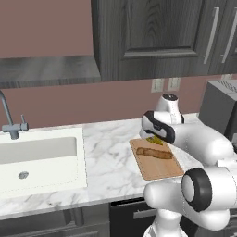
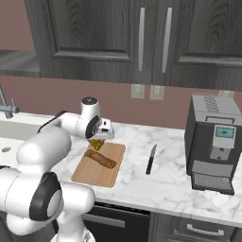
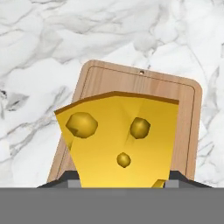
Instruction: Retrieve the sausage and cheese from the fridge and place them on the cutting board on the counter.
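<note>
The gripper [image 2: 98,142] is clamped on the cheese [image 3: 120,140] right over the cutting board [image 2: 101,172] — sausage [image 2: 100,159] already there (nice) — I'd lower gently onto bare wood beside it before letting go.

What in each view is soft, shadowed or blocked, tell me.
Left base view: evenly lit and slightly soft; the arm covers most of the cheese, while the sausage on the board stays clear. Right base view: a faint shadow lies beside the knife. Hand view: no glare; the cheese held in the claw hides much of the board.
</note>
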You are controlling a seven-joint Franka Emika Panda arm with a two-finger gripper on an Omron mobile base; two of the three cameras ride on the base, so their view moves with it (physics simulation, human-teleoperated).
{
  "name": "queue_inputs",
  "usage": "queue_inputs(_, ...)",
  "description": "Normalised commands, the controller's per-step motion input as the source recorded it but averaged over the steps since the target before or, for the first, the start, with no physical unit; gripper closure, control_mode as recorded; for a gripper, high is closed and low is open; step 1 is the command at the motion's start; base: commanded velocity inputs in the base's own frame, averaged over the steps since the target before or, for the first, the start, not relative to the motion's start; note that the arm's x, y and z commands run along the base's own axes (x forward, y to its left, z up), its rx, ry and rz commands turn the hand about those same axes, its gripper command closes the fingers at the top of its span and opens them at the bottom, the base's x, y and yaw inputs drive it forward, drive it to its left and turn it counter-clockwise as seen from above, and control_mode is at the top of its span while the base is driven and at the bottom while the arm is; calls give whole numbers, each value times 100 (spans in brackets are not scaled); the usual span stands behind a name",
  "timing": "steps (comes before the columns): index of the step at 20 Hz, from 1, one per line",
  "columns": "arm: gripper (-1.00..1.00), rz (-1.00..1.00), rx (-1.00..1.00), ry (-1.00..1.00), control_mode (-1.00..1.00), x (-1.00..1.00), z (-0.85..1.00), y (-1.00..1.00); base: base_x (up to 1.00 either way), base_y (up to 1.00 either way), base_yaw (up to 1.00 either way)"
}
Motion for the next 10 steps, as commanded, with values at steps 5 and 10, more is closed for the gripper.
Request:
queue_inputs(5, 100, 0, 0, 3, -100, 47, -26, -16, 0, 0, 0)
queue_inputs(10, 100, 0, 0, 0, -100, 13, -44, -25, 0, 0, 0)
